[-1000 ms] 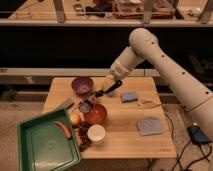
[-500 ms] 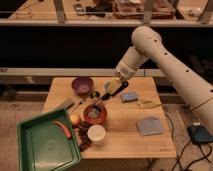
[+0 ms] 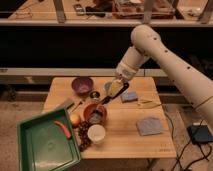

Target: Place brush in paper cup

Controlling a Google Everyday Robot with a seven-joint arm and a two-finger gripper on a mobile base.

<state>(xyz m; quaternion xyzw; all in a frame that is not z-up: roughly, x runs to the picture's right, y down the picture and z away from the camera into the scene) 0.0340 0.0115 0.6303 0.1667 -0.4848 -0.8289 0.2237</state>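
Mid-frame, the gripper point(image 3: 116, 88) has its jaws clamped on the brush point(image 3: 106, 97), apparently lifted; the drop into the paper cup point(image 3: 96, 133) below remains.

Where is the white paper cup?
The white paper cup stands low in camera view, right of the green tray, in front of the orange bowl; the hand hovers beyond that bowl.

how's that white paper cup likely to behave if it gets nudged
The paper cup looks small and empty, so it is probably light and easy to tip or slide. Its wide open rim may dent if squeezed. The gripper, shut on the brush, is above the table, beyond the orange bowl.
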